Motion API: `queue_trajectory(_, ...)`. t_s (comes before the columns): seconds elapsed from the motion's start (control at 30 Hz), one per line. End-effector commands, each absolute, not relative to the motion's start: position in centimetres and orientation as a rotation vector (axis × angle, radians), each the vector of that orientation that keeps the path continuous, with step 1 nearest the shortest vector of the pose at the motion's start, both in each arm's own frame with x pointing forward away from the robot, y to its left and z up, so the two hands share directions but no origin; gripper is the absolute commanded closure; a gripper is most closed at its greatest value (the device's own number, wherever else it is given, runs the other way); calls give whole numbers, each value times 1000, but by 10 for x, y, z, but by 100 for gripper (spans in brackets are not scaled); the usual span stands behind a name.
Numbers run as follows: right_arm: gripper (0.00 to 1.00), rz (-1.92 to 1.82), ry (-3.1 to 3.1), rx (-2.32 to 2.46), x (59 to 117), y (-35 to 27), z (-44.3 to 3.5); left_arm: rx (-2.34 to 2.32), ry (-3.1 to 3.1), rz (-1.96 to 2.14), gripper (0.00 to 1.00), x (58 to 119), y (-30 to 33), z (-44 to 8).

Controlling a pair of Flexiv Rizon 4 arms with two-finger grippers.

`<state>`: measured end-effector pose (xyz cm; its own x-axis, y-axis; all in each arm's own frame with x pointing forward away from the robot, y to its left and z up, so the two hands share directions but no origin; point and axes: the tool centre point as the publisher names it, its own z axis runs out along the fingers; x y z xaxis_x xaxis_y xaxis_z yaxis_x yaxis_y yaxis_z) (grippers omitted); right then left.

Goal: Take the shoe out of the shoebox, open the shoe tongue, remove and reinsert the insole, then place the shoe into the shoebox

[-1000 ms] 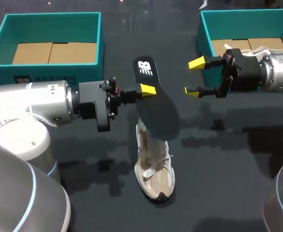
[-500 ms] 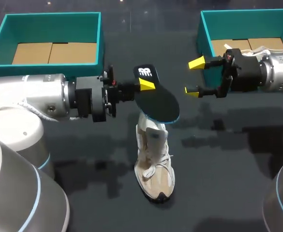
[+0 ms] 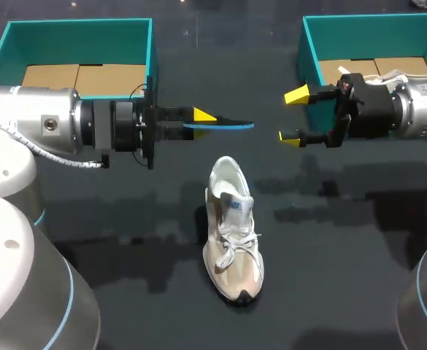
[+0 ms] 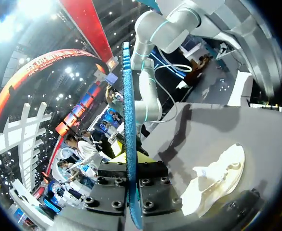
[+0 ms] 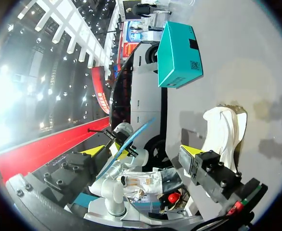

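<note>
Holding the insole [image 3: 228, 125] by its side edge, my left gripper [image 3: 201, 118] is clamped on it and carries it edge-on in the air, above the table and beyond the heel of the shoe [image 3: 231, 240]. The shoe lies on the table, apart from both boxes. My right gripper [image 3: 293, 115] hovers with its fingers spread, empty, beside the right shoebox [image 3: 306, 51]. I judge that removing the insole is the step now. Next I must carry the insole over to the left box and lay it there, with the right gripper staying put.
</note>
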<state>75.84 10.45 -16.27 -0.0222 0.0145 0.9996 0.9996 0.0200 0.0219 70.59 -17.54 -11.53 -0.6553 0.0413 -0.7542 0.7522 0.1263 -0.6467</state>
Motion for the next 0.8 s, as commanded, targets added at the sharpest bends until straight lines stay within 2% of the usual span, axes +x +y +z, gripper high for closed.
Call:
queue_trajectory(0.03, 0, -1201, -1247, -1199, 757, 105, -162, 788, 1852, -1572, 100, 705, -174, -112)
queue_trajectory(0.57, 0, -1201, -1247, -1199, 757, 105, -162, 93, 2369, -2068, 100, 725, -154, -102)
queue_trajectory(0.8, 0, -1201, -1247, -1199, 757, 105, -162, -196, 2485, -2156, 100, 729, -153, -106)
